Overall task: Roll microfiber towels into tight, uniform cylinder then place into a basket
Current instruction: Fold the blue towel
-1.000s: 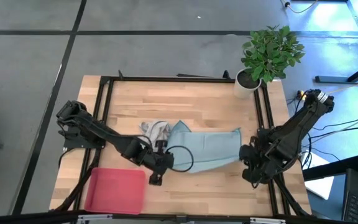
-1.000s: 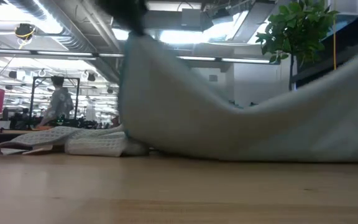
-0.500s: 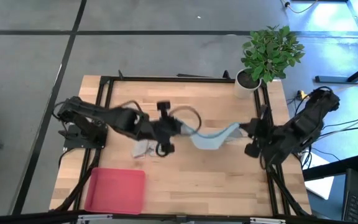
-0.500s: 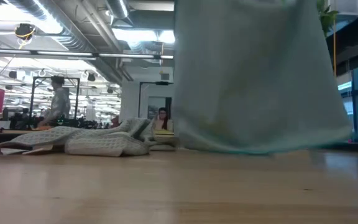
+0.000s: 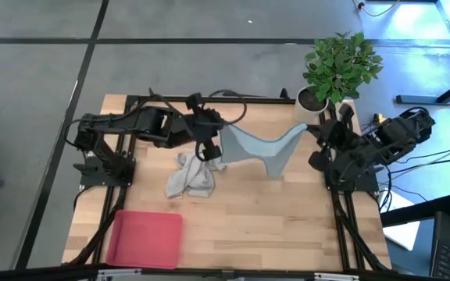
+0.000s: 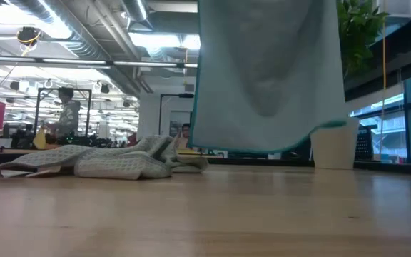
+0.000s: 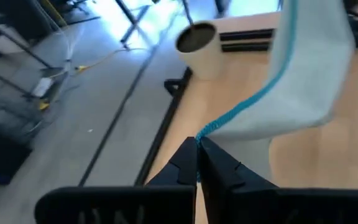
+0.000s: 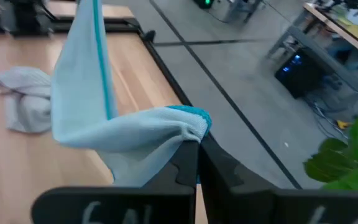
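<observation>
Teal towel (image 5: 260, 146) lifted above table | left pincer (image 7: 197, 142) clamps one corner | right pincer (image 8: 197, 142) clamps other

The wooden table (image 5: 241, 211) bears a crumpled grey towel (image 5: 190, 175), red basket (image 5: 144, 239) and plant pot (image 5: 309, 102)

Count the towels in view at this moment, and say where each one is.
2. The pale blue towel hangs in the air between the left gripper and the right gripper, both jaws shut on it. The grey towel lies crumpled on the table. None seems hidden.
</observation>
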Robot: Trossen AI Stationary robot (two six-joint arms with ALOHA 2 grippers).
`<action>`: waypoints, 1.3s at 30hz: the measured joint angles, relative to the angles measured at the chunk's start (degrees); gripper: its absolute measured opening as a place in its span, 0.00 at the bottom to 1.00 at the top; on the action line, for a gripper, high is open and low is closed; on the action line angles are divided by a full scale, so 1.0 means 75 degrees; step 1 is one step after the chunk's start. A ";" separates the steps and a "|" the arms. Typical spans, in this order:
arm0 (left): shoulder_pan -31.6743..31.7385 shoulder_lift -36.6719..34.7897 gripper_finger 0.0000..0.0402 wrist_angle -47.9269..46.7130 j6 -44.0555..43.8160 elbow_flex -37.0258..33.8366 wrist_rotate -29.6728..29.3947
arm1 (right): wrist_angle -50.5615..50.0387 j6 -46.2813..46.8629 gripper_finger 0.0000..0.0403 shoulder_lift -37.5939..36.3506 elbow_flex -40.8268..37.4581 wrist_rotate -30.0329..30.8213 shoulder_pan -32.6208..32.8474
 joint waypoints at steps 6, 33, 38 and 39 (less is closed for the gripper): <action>0.0355 0.0055 0.00 -0.0020 0.0290 -0.0062 0.0770 | -0.0080 -0.0234 0.02 0.0004 -0.0061 -0.0473 -0.0285; 0.2769 0.0043 0.00 0.0812 0.1500 -0.0062 0.0833 | -0.0090 -0.1184 0.02 -0.0012 -0.0078 0.0529 -0.2460; 0.2303 0.0040 0.00 0.0343 0.1288 -0.0386 0.1629 | -0.0092 -0.0921 0.02 -0.0015 -0.0614 -0.0458 -0.2354; 0.2179 0.0043 0.00 0.0257 0.1249 -0.0529 0.1687 | -0.0090 -0.0796 0.02 -0.0015 -0.0831 -0.0617 -0.2301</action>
